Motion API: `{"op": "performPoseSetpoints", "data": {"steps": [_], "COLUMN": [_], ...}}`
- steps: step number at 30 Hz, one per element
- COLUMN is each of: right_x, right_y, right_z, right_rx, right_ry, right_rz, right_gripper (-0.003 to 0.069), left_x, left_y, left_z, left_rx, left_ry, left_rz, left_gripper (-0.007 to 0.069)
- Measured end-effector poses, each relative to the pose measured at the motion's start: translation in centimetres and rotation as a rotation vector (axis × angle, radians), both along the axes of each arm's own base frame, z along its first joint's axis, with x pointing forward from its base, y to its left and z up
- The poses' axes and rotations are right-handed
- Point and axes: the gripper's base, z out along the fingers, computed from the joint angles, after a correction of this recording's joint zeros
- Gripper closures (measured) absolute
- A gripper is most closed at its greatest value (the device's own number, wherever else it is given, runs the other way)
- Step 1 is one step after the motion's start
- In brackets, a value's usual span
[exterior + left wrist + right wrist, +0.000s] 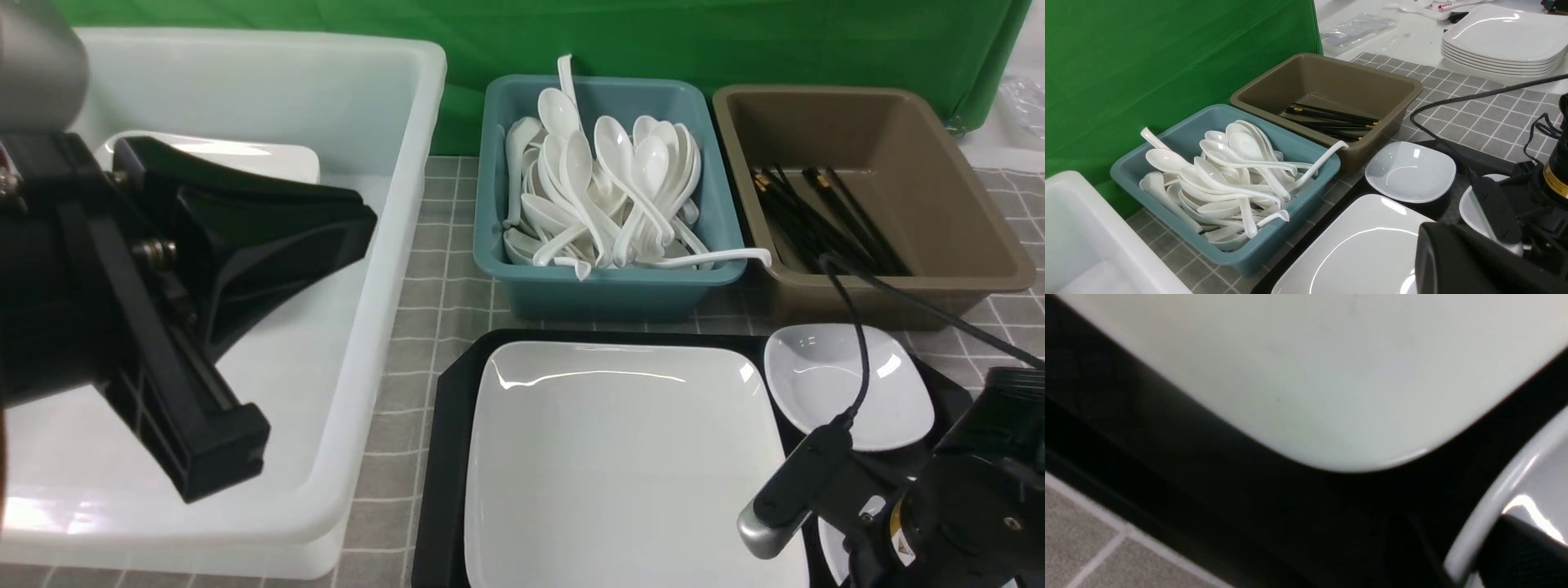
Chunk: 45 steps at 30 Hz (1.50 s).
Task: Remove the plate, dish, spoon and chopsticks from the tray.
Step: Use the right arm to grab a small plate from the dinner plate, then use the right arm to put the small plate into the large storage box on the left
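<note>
The left tool (pixel 219 457) is closed and empty, at mid-left above the white tub (pixel 392 269). The right tool (pixel 1519 555), at lower right, has a pad at a small dish (pixel 1478 522); whether it grips, I cannot tell. The plate (pixel 620 457) fills the tray (pixel 445 457) at bottom centre. Behind stand a teal bin (pixel 604 286) of spoons and a brown bin (pixel 898 286) of chopsticks. The arm's yellow label (pixel 900 523) is unreadable.

one tray (pixel 445 457), two dishes (pixel 849 384), three bins (pixel 604 286)
</note>
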Motion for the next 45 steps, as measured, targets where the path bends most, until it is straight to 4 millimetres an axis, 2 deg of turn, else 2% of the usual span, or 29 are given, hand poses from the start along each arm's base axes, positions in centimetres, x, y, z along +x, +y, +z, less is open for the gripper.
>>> {"op": "performPoseSetpoints", "data": {"steps": [2,6,7,11,12,13,16,18,22,24,27,31,33,35,36,37,40,43,44,45], "right_x": [-0.2,-1.0,-1.3,-1.6,-1.5,-1.4,-1.3,-1.2,-0.8,-0.5,-0.2,0.3,0.4,0.9,1.0,1.5,2.1,2.7,3.3,3.5], "right_y": [-0.1,-0.4,-0.5,-0.1,0.1,0.7,4.2,7.5,12.2,15.3,20.4,26.6,27.4,29.2,29.4,30.5,31.7,32.5,32.9,32.9], "right_z": [0.7,3.5,5.2,11.3,12.0,14.1,19.5,21.8,23.7,24.4,24.7,23.6,23.2,21.7,21.4,20.0,17.8,15.6,14.2,14.0], "right_rx": [0.009,0.039,0.063,0.191,0.208,0.259,0.406,0.472,0.525,0.541,0.552,0.545,0.536,0.501,0.495,0.470,0.434,0.402,0.383,0.381], "right_ry": [-0.009,-0.017,-0.023,-0.132,-0.152,-0.207,-0.336,-0.384,-0.423,-0.437,-0.463,-0.484,-0.481,-0.458,-0.454,-0.436,-0.407,-0.376,-0.358,-0.357], "right_rz": [-0.006,-0.064,-0.094,-0.140,-0.136,-0.117,0.010,0.138,0.296,0.385,0.529,0.686,0.706,0.740,0.744,0.758,0.774,0.782,0.778,0.777], "right_gripper": [0.0442,0.0550,0.0589,0.0596,0.0596,0.0596,0.0596,0.0596,0.0596,0.0596,0.0596,0.0596,0.0596,0.0596,0.0596,0.0596,0.0596,0.0596,0.0596,0.0596], "left_x": [0.0,0.0,0.1,-0.1,-0.1,-0.6,-2.2,-3.5,-5.6,-6.5,-8.1,-10.0,-10.3,-11.0,-11.2,-11.6,-12.1,-12.2,-12.2,-12.2], "left_y": [0.0,0.1,0.1,0.5,0.6,1.1,3.4,5.1,7.7,8.6,10.5,12.7,13.1,14.0,14.1,14.5,14.8,14.9,14.9,14.9], "left_z": [0.0,0.0,-0.1,-0.1,-0.1,0.2,0.8,0.9,1.1,0.9,0.5,-0.1,-0.2,-0.5,-0.6,-0.7,-0.8,-0.8,-0.8,-0.8], "left_rx": [0.001,0.017,0.031,0.066,0.068,0.064,0.056,0.057,0.046,0.042,0.040,0.040,0.042,0.035,0.031,0.024,0.010,0.005,0.003,0.002], "left_ry": [0.001,-0.010,-0.016,-0.012,-0.008,0.000,0.003,0.005,-0.001,0.007,0.026,0.035,0.034,0.038,0.036,0.036,0.030,0.027,0.029,0.030], "left_rz": [0.000,0.003,0.005,0.022,0.024,0.049,0.141,0.212,0.301,0.334,0.390,0.470,0.486,0.515,0.517,0.523,0.525,0.526,0.522,0.521], "left_gripper": [0.0620,0.0620,0.0620,0.0620,0.0620,0.0620,0.0620,0.0620,0.0620,0.0620,0.0620,0.0620,0.0620,0.0620,0.0620,0.0620,0.0620,0.0620,0.0620,0.0620]}}
